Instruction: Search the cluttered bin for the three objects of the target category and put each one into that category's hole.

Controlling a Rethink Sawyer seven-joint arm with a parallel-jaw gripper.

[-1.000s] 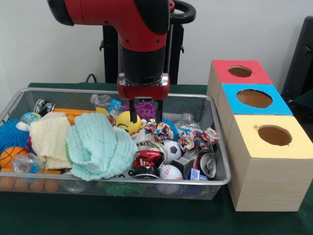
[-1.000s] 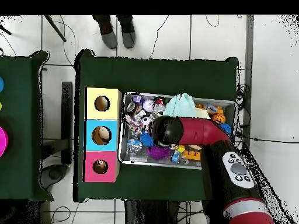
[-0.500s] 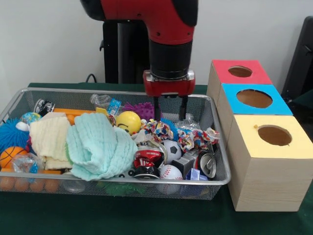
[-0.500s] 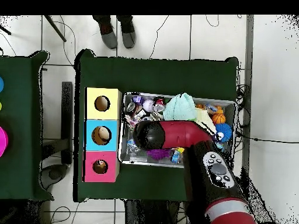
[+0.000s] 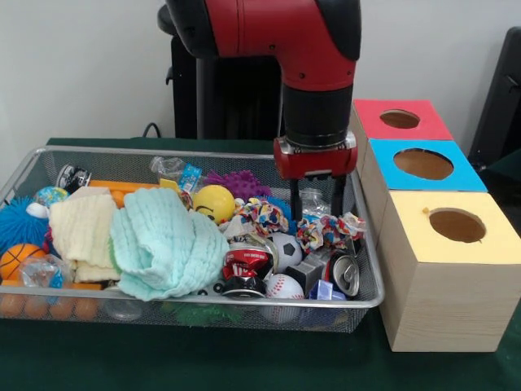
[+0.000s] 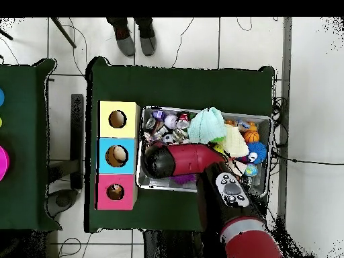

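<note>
Front view: the claw (image 5: 317, 205) is seen with fingers apart and empty, hanging over the right end of the silver wire-mesh bin (image 5: 368, 269), just above a multicoloured rope knot toy (image 5: 327, 230). No readable lettering is made out on the crushed red can (image 5: 247, 267) or the other clutter. The yellow-topped wooden box (image 5: 450, 269), blue-topped box (image 5: 422, 167) and red-topped box (image 5: 397, 120) are set beside the bin.

Overhead view: the claw is hidden under the red arm (image 6: 191, 160). Against one second ago, the arm is shifted toward the boxes' end of the bin on the green counter (image 6: 181, 84).
</note>
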